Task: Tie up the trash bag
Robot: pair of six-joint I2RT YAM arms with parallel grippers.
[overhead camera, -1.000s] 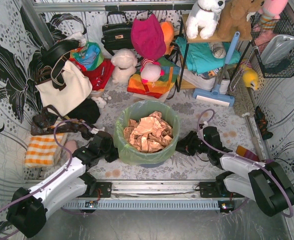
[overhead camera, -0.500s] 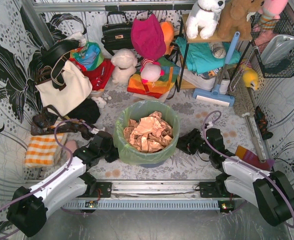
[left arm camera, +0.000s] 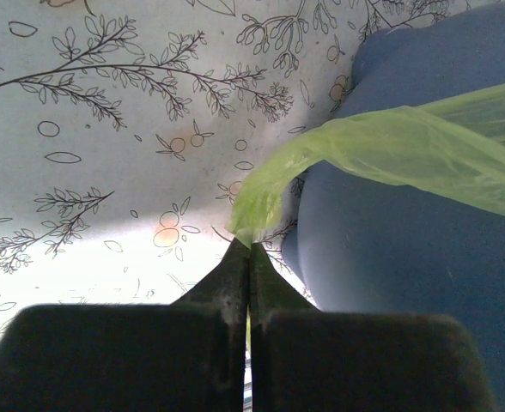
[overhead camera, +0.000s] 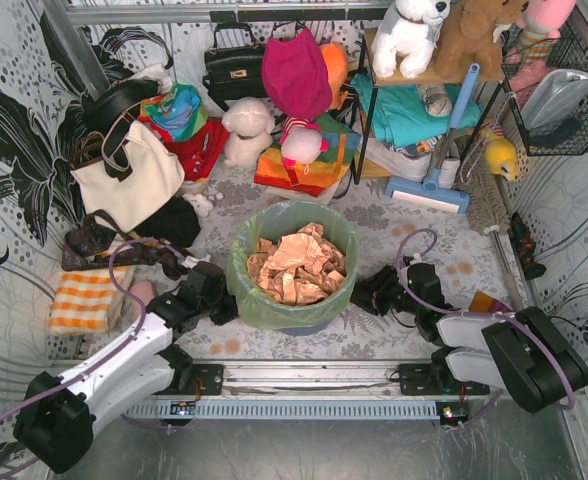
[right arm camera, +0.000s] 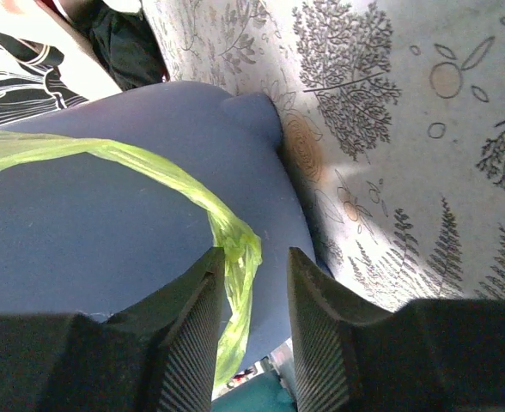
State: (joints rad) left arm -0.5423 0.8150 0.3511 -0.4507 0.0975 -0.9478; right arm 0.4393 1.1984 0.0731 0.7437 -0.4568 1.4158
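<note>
Top external view: the trash bag [overhead camera: 242,288] is seen at the middle of the counter [overhead camera: 374,338], set inside a blue bin [left arm camera: 390,283] and filled with crumpled brown paper [overhead camera: 294,265]. The left gripper [overhead camera: 218,300] is placed against the bag's left side and the right gripper [overhead camera: 367,293] close to its right side. From the left wrist, the fingers [left arm camera: 227,287] are shown pressed together, clamped on a tip of the green film, which is stretched out from the bin wall. From the right wrist, the fingers [right arm camera: 197,300] are held apart. A twisted strand of film is draped down between them, just beside one finger and not pinched.
</note>
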